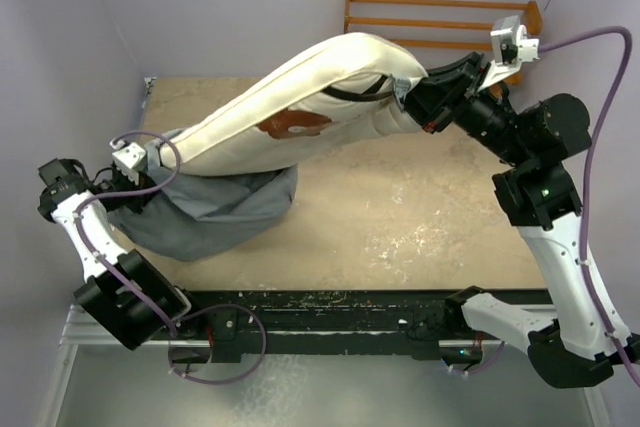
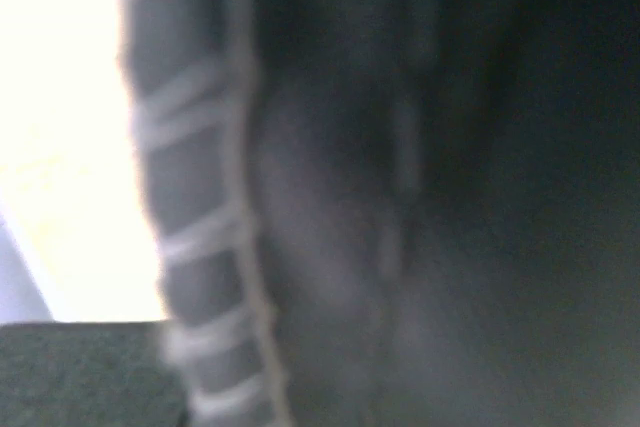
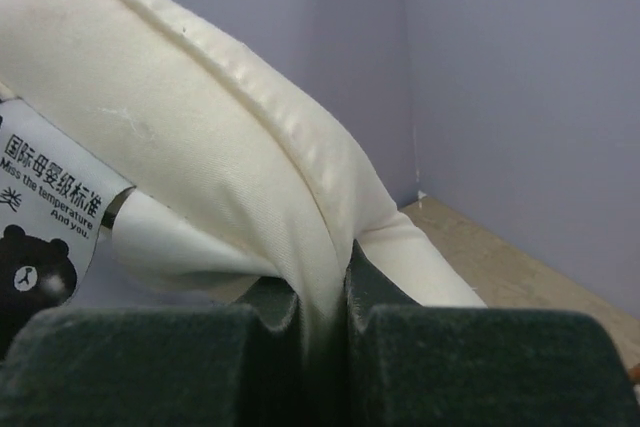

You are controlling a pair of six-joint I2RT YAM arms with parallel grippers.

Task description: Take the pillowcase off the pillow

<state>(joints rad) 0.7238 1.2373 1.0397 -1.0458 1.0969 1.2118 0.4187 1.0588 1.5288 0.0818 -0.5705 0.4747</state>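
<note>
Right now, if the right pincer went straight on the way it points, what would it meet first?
The pillow: the right pincer is shut on its cream end, so going straight on would likely just push deeper into it.

I've got a wooden rack [image 1: 440, 19] at 1 o'clock against the lavender wall [image 1: 220, 7]. The tan tabletop [image 1: 400, 212] is scuffed white towards 6.
</note>
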